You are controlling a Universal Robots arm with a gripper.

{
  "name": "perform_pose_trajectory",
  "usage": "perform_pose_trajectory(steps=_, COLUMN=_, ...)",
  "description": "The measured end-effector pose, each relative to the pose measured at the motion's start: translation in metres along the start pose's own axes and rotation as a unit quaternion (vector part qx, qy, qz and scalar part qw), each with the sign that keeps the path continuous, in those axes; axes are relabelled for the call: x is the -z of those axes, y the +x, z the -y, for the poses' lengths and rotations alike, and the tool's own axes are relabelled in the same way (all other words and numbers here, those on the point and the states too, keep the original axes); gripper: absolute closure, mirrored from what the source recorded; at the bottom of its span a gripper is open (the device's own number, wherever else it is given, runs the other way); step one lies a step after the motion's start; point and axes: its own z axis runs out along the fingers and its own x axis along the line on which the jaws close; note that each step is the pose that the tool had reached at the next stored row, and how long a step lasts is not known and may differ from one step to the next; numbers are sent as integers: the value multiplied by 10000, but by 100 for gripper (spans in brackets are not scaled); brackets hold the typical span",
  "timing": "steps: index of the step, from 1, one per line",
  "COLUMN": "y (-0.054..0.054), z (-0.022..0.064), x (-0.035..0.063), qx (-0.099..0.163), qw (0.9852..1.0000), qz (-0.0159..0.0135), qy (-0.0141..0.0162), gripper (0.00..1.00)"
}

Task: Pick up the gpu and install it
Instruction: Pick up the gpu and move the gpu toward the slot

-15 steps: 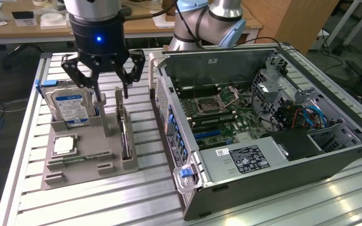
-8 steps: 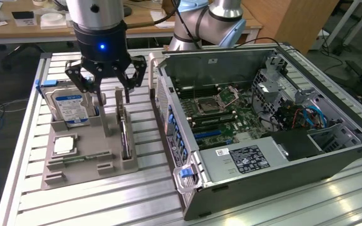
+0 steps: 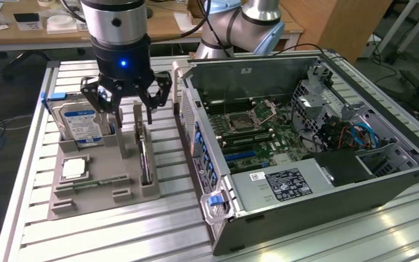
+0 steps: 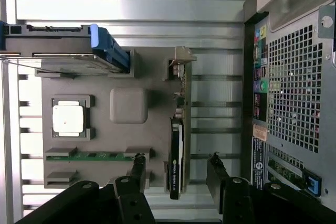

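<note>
Exterior view, starting at its left: you had the grey holder tray (image 3: 96, 206) on the slotted aluminium table (image 3: 122, 240). The hard drive (image 3: 82, 126) stood upright in the tray's far slot on the exterior view's left, blue-white label facing the camera. Nearer the camera, the processor chip (image 3: 74, 168) lay flat in its pocket, and the memory stick (image 3: 96, 183) stood on its long edge in a groove just in front of that.

Moving right, the gpu (image 3: 145, 158) stood on its long edge in the slot along the tray's right side, not lifted. You had the gripper (image 3: 127, 115) hanging over the gpu's far end, pincer spread wide and holding nothing. From this angle you could not tell whether either finger touched the card.

Further right, just beside the tray, the open-sided computer case (image 3: 384, 180) showed its motherboard (image 3: 250, 128) and a labelled power supply (image 3: 282, 185).

Wrist view, looking down: the gpu (image 4: 179, 114) appeared edge-on, with the green board and metal bracket at one end and the black cooler block at the end nearest the gripper (image 4: 176, 170). One of the fingers (image 4: 137, 170) was on each side of the cooler end, with a gap showing on both sides. The hard drive (image 4: 52, 53), processor chip (image 4: 68, 119) and memory stick (image 4: 89, 156) sat in the tray (image 4: 152, 129), and the case's (image 4: 294, 87) meshed rear panel was alongside.
</note>
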Motion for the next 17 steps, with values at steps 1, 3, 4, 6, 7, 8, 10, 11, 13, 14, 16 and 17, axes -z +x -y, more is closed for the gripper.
perform_pose_trajectory(steps=1, y=-1, z=1, x=-18, qx=0, qw=10000, qz=-5, qy=0, gripper=41)
perform_pose_trajectory(steps=3, y=-4, z=2, x=-53, qx=0, qw=10000, qz=-11, qy=0, gripper=41)
perform_pose_trajectory(steps=4, y=-5, z=2, x=-73, qx=0, qw=10000, qz=-11, qy=0, gripper=41)
perform_pose_trajectory(steps=6, y=-5, z=3, x=-109, qx=0, qw=10000, qz=-13, qy=0, gripper=41)
perform_pose_trajectory(steps=7, y=-5, z=4, x=-127, qx=0, qw=10000, qz=-14, qy=0, gripper=41)
perform_pose_trajectory(steps=8, y=-5, z=5, x=-145, qx=0, qw=10000, qz=-16, qy=0, gripper=41)
perform_pose_trajectory(steps=10, y=-6, z=6, x=-181, qx=0, qw=10000, qz=-20, qy=0, gripper=41)
perform_pose_trajectory(steps=11, y=-7, z=6, x=-199, qx=0, qw=10000, qz=-22, qy=0, gripper=41)
perform_pose_trajectory(steps=13, y=-7, z=7, x=-233, qx=0, qw=10000, qz=-25, qy=0, gripper=41)
perform_pose_trajectory(steps=14, y=-7, z=8, x=-247, qx=0, qw=10000, qz=-24, qy=0, gripper=41)
perform_pose_trajectory(steps=16, y=-7, z=8, x=-272, qx=0, qw=10000, qz=-25, qy=0, gripper=41)
perform_pose_trajectory(steps=17, y=-7, z=9, x=-282, qx=0, qw=10000, qz=-26, qy=0, gripper=41)
